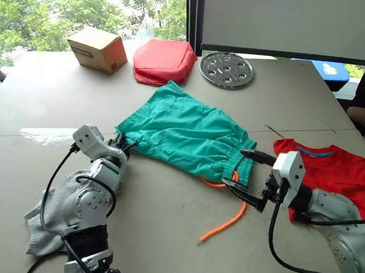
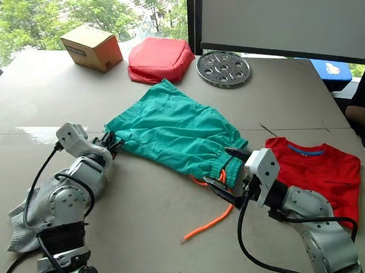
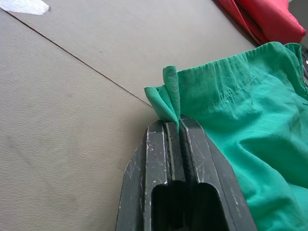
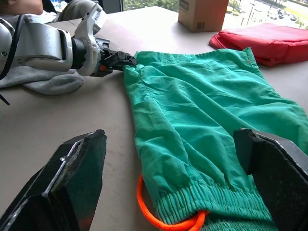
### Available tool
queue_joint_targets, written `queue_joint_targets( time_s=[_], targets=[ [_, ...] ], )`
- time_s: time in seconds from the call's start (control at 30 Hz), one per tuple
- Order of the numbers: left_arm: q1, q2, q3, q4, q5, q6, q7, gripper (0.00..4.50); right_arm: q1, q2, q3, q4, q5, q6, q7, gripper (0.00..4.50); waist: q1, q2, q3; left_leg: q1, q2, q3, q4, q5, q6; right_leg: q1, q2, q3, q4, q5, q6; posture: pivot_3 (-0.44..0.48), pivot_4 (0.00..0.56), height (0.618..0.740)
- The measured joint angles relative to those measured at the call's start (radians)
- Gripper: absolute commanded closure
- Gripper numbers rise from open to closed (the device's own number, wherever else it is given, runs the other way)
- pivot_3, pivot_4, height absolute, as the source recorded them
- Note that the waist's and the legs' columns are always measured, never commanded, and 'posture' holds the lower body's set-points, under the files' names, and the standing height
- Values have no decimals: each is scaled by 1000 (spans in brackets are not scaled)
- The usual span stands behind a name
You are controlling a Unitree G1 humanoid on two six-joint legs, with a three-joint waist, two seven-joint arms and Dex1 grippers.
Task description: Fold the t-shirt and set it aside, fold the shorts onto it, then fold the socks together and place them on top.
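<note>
While the t-shirt (image 1: 326,171) already lies folded near the desk's right edge, the shorts (image 1: 186,133) are spread across the middle of the desk (image 1: 162,224), waistband toward the right gripper and leg hems toward the left. The left gripper (image 3: 179,126) is clenched on a bunched corner of the hem. The right gripper (image 1: 248,175) hangs released, fingers spread wide just in front of the gathered waistband, where the orange drawstring (image 1: 226,220) loops out and trails toward the near edge. The socks (image 1: 50,217) lie in a heap by the near left corner, under the left arm.

As a judgement, the shorts are thin, limp cloth that will sag and crease rather than hold a shape, so they need two corner holds. The thicker elastic waistband looks like the surest place for the right gripper, clear of the loose drawstring, which could snag or drag
</note>
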Motion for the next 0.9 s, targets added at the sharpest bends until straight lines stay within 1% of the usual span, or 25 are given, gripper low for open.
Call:
queue_joint_targets(
  time_s=[0.13,0.17,0.2,0.23,0.27,0.33,0.37,0.4,0.43,0.47,0.5,0.53,0.57,0.63,0.7,0.73,0.77,0.8,0.83,0.9],
  targets=[
    [10,-3,58,-18,-3,-22,19,4438,-17,-3,-1,19,0,-2,7,0,-1,-2,0,-1,0,-1,0,0,0,0,0,-2,0,0,0,0,150,740],
    [10,9,60,-19,2,-31,7,4438,-18,-3,-2,24,0,-3,9,0,-1,-2,0,-2,-1,-2,1,0,0,0,0,-2,0,0,0,0,150,740],
    [7,52,43,-20,18,-45,-40,4438,-19,-6,-6,32,1,-4,16,0,-1,-3,1,-4,-1,-3,1,0,0,-2,0,-3,0,0,-1,0,150,740],
    [3,70,36,-25,24,-51,-59,4438,-19,-9,-7,35,0,-4,17,0,-1,-2,1,-5,-2,-3,1,1,-1,-3,1,-3,0,0,-1,0,150,740],
    [-10,116,5,-42,43,-65,-131,4438,-18,-10,-12,36,1,-4,20,0,0,-3,1,-7,-2,-4,2,1,-1,-4,1,-4,1,0,-1,0,150,740],
    [-44,183,-44,-79,62,-88,-230,4438,-19,-12,-24,37,1,-6,22,0,4,-2,2,-7,-3,-4,2,1,-2,-4,1,-4,0,0,-1,0,150,740],
    [-62,217,-93,-98,86,-114,-313,4438,-17,-12,-36,37,3,-9,23,0,5,-2,2,-7,-3,-4,2,1,-2,-4,0,-3,0,0,-1,0,150,740],
    [-69,270,-141,-111,105,-132,-386,4438,-14,-15,-45,37,3,-9,23,0,6,-2,2,-7,-4,-3,2,1,-2,-4,0,-3,0,0,-1,0,150,740],
    [-89,316,-209,-127,130,-158,-496,4438,-4,-25,-59,37,3,-11,24,0,7,0,2,-7,-4,-3,2,1,-2,-4,-1,-3,0,0,-1,0,150,740],
    [-111,340,-275,-138,153,-189,-592,4438,5,-31,-76,37,3,-12,25,0,9,0,2,-7,-4,-3,2,1,-1,-4,-1,-2,-1,0,-1,0,150,740],
    [-124,361,-341,-138,183,-228,-690,4438,17,-35,-88,36,3,-14,24,0,9,0,2,-7,-4,-2,2,1,-1,-4,-1,-1,-1,0,-1,0,150,740],
    [-125,363,-355,-139,188,-235,-708,4438,19,-38,-88,36,3,-14,24,0,9,0,2,-7,-4,-2,2,1,-1,-4,-1,-1,-1,0,-1,0,150,740],
    [-130,379,-416,-122,227,-287,-811,4438,38,-40,-101,33,6,-14,23,0,5,0,2,-7,-3,-1,1,1,-1,-4,0,-1,0,0,-1,0,150,740],
    [-132,404,-470,-105,259,-341,-916,4438,56,-44,-123,32,9,-14,21,0,2,0,2,-7,-2,-1,1,1,-1,-4,2,-1,0,0,-1,0,150,740],
    [-142,432,-534,-76,288,-424,-1076,4438,85,-50,-156,24,13,-13,16,0,-1,0,2,-7,-1,-2,1,1,-1,-4,4,-1,-1,0,-1,0,150,740],
    [-142,434,-543,-71,290,-440,-1104,4438,90,-50,-162,21,13,-13,16,0,-2,0,2,-7,0,-1,1,1,-1,-4,4,-1,-1,0,-1,0,150,740],
    [-145,443,-566,-61,301,-467,-1159,4438,101,-50,-169,15,14,-13,13,0,-3,0,2,-7,0,-1,1,1,-1,-4,4,-1,-1,0,-1,0,150,740],
    [-146,458,-596,-41,313,-506,-1240,4438,118,-50,-173,2,15,-13,9,0,-4,1,1,-7,0,-1,1,1,-1,-4,4,-1,-1,0,-1,0,150,740],
    [-143,468,-613,-32,321,-526,-1281,4438,131,-50,-175,-9,15,-12,6,0,-4,1,1,-7,0,-1,1,1,-1,-4,4,0,-1,0,-1,0,150,740],
    [-137,486,-665,11,347,-575,-1403,4438,160,-48,-180,-38,20,-2,-9,0,-5,1,1,-7,1,-1,2,1,0,-4,4,0,0,0,-1,0,150,740]
  ],
)
